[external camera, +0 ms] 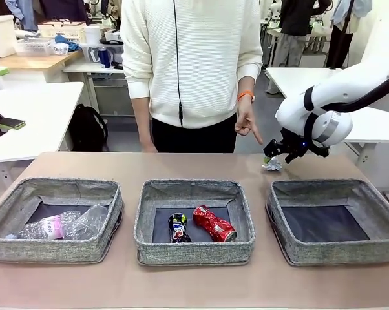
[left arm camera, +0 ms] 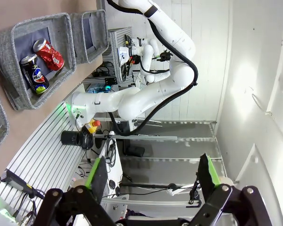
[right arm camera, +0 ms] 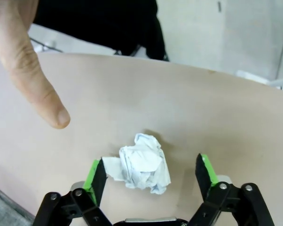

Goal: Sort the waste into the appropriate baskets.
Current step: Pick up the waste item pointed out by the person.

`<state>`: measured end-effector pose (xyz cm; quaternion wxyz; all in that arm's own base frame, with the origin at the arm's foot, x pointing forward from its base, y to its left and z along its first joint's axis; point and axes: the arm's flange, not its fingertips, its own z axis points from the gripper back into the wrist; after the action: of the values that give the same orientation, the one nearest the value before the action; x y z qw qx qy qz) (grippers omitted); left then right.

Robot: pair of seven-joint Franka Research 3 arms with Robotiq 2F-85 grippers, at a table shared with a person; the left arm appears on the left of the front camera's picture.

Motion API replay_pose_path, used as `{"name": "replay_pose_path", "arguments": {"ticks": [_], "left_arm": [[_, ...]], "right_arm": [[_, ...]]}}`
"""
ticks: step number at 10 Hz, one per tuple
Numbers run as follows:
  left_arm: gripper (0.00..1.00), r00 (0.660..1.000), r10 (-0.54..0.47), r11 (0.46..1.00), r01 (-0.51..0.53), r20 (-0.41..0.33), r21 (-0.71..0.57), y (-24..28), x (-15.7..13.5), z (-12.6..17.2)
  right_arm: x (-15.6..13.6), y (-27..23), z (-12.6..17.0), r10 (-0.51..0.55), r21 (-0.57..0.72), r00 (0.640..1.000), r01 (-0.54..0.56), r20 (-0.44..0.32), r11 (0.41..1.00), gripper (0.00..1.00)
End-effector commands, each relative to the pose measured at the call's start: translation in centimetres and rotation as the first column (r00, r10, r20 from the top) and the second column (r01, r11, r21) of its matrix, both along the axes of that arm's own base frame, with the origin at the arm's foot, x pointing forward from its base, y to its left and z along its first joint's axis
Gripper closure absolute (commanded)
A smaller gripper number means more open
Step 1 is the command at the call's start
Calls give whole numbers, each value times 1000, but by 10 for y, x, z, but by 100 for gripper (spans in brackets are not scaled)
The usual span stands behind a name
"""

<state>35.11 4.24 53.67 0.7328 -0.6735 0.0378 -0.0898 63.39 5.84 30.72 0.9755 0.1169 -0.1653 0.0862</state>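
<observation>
A crumpled white paper ball [external camera: 272,164] [right arm camera: 144,163] lies on the table behind the right basket [external camera: 334,220]. My right gripper [external camera: 276,155] [right arm camera: 150,175] stands open around it, one green pad on each side, with a gap to the paper on only one side. The person's hand [external camera: 247,123] [right arm camera: 31,66] points a finger down at the ball. The middle basket [external camera: 194,221] [left arm camera: 35,59] holds a crushed red can [external camera: 214,223] [left arm camera: 48,53] and a crushed dark can [external camera: 178,228] [left arm camera: 35,75]. In the left basket [external camera: 52,218] lie a clear bottle [external camera: 46,227] and a clear cup [external camera: 91,221]. My left gripper [left arm camera: 151,178] is open, raised and off the table, holding nothing.
The person in a white sweater [external camera: 191,58] stands at the far edge of the table. The right basket's dark base shows bare. Open tabletop [external camera: 194,284] runs along the near edge in front of the baskets.
</observation>
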Motion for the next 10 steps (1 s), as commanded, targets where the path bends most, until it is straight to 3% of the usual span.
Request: {"name": "replay_pose_path", "arguments": {"ticks": [1, 2, 3, 4, 6, 10], "left_arm": [[0, 1000, -15, 1000, 15, 19, 4, 2, -2, 0], [0, 1000, -15, 1000, 15, 19, 4, 2, -2, 0], [0, 1000, -15, 1000, 15, 19, 4, 2, -2, 0], [0, 1000, -15, 1000, 15, 19, 4, 2, -2, 0], [0, 1000, -15, 1000, 15, 19, 4, 2, -2, 0], [0, 1000, -15, 1000, 15, 19, 4, 2, -2, 0]], "right_arm": [[1, 1, 1, 2, 31, 1000, -2, 3, 1000, 57], [2, 1, 0, 1, 34, 1000, -1, 3, 999, 100], [2, 2, 0, 2, 37, 1000, -2, 2, 999, 62], [1, 1, 1, 3, 40, 1000, -3, 0, 999, 100], [0, 1, 1, 7, 46, 1000, -6, -8, 999, 96], [-2, -4, 6, -2, 50, 1000, 3, -20, 999, 100]]}}
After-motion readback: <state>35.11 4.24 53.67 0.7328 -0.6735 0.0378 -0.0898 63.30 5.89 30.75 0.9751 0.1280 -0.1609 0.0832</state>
